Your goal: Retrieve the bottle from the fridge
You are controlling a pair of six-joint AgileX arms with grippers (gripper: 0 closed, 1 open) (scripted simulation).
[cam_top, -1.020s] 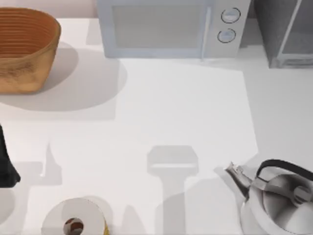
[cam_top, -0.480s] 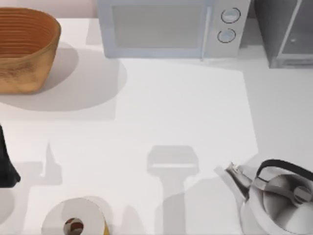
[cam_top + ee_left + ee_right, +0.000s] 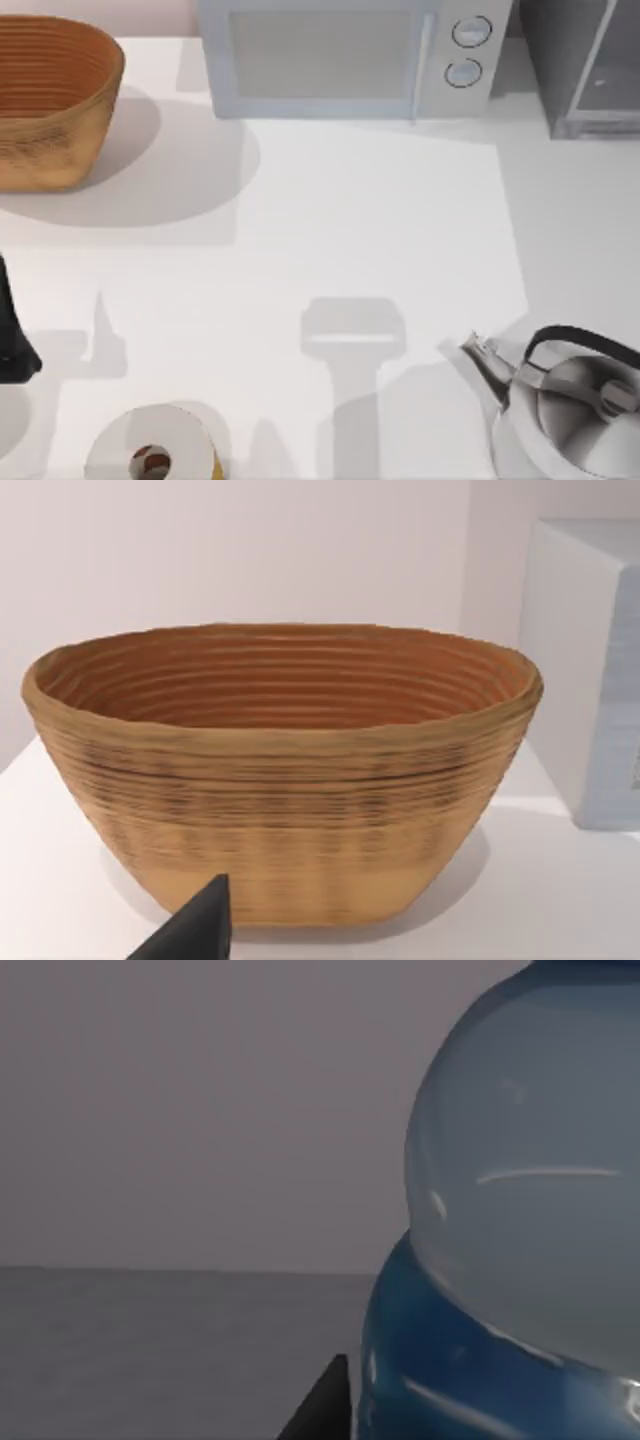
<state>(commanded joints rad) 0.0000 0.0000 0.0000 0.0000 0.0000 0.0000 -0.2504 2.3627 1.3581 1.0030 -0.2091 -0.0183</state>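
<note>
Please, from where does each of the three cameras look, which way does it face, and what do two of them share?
Top view: above the table, facing down; left arm at the left edge.
Left wrist view: on the left arm, facing the basket; a dark finger tip shows.
Right wrist view: on the right arm, close against the bottle, grey walls behind.
Shared: top and left wrist views show the basket and microwave.

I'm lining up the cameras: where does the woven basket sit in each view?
Top view: woven basket at the picture's upper left, left of the microwave.
Left wrist view: basket straight ahead, across the middle of the picture.
Right wrist view: faces the bottle up close instead.
Shared landmark: the microwave, beside the basket in the top and left wrist views.
</note>
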